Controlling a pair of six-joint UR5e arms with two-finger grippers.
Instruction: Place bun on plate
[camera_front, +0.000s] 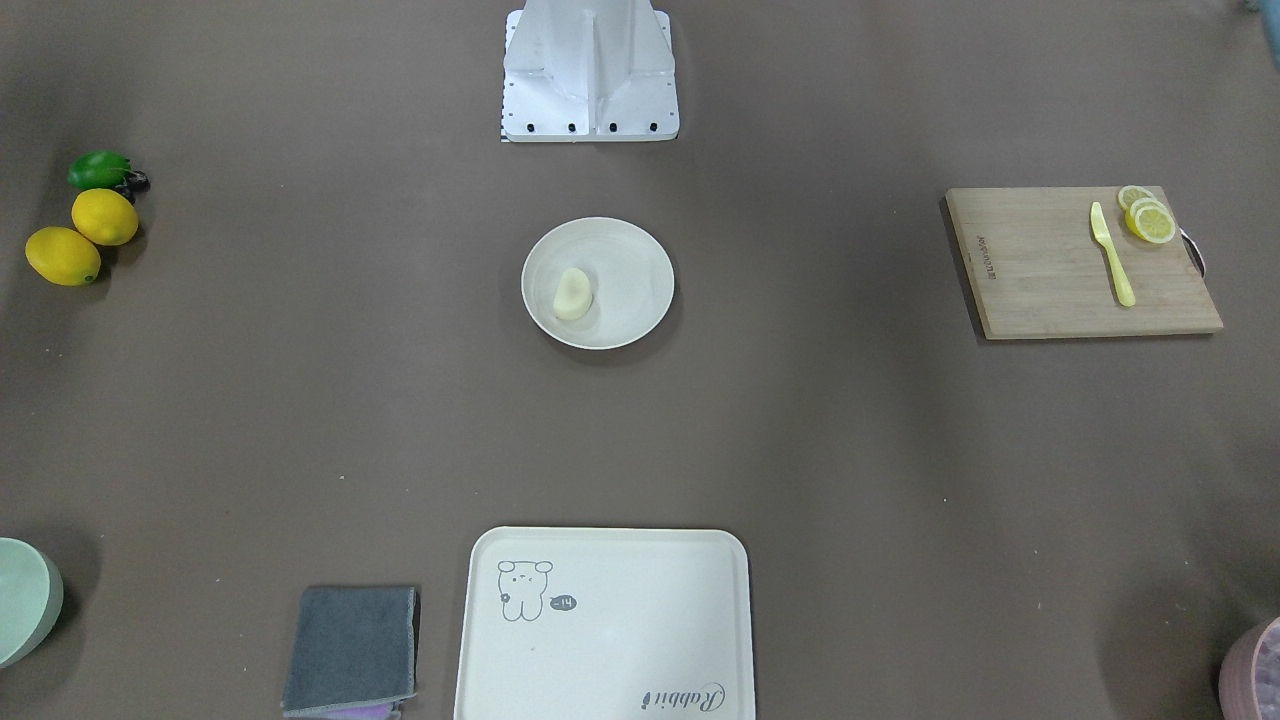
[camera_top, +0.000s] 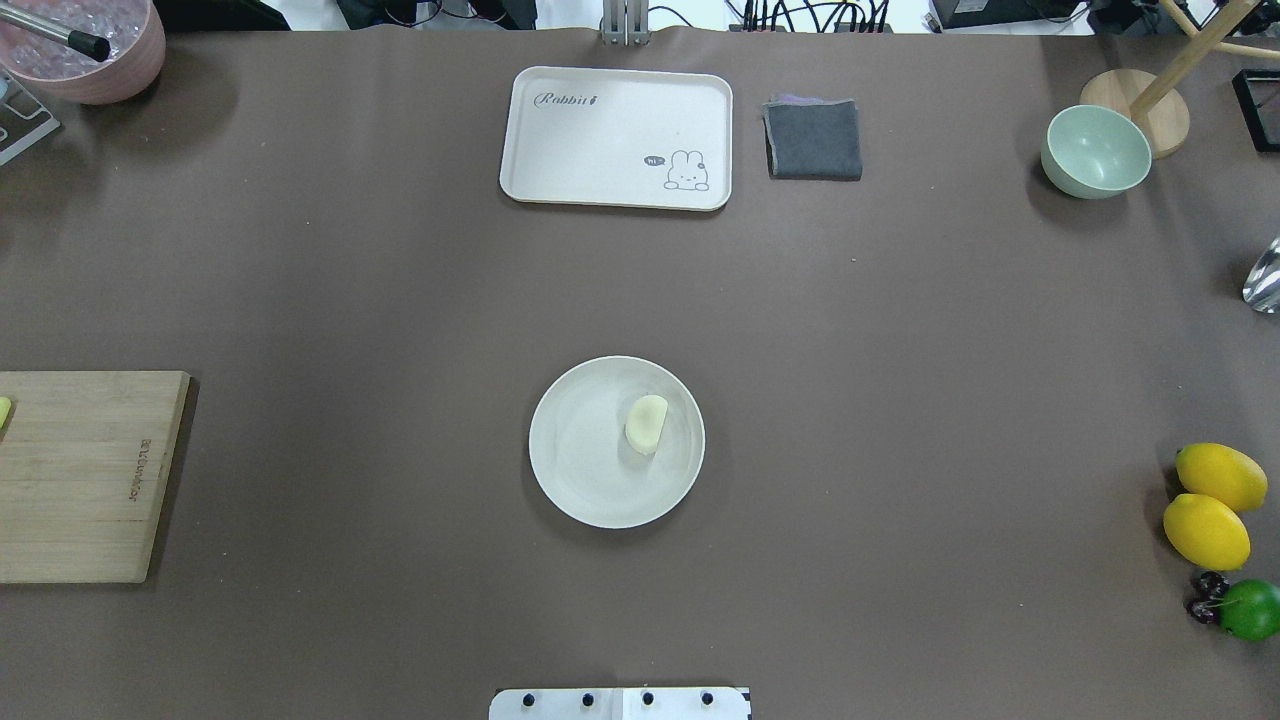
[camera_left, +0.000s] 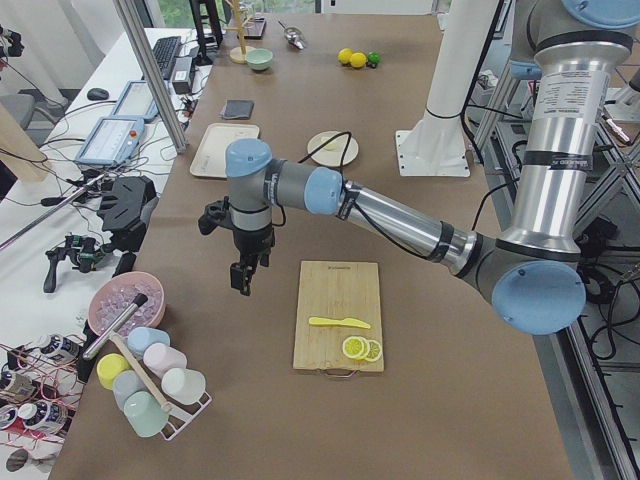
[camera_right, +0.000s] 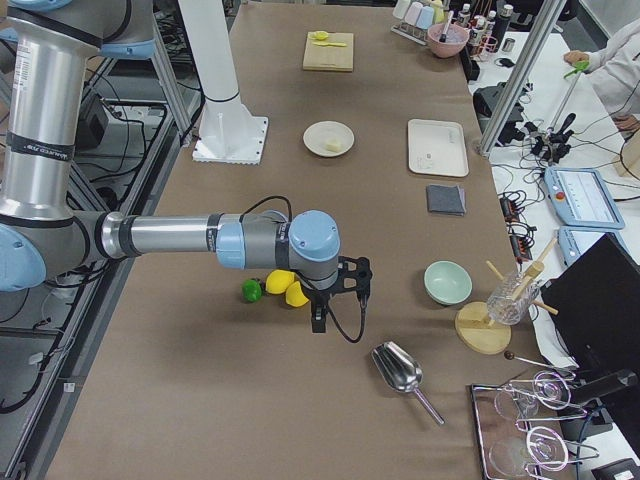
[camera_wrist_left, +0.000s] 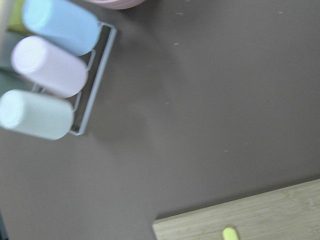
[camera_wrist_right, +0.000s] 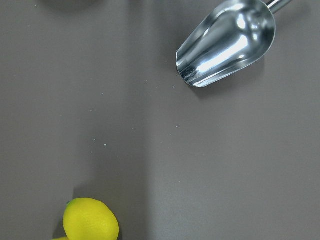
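The small pale bun (camera_front: 571, 294) (camera_top: 646, 423) lies on the round cream plate (camera_front: 640, 260) (camera_top: 580, 480) at the table's middle, a little off its centre. Neither gripper shows in the overhead or front views. From the left side view, my left gripper (camera_left: 241, 283) hangs over bare table beside the cutting board, far from the plate (camera_left: 333, 150). From the right side view, my right gripper (camera_right: 318, 322) hangs near the lemons, far from the plate (camera_right: 328, 138). Both are open.
A bear tray (camera_top: 616, 137), grey cloth (camera_top: 813, 139) and green bowl (camera_top: 1095, 152) sit along the far edge. A cutting board (camera_front: 1080, 262) carries a yellow knife and lemon slices. Lemons (camera_top: 1210, 505), a lime and a metal scoop (camera_wrist_right: 227, 42) lie on the right, and a cup rack (camera_wrist_left: 50, 80) on the left.
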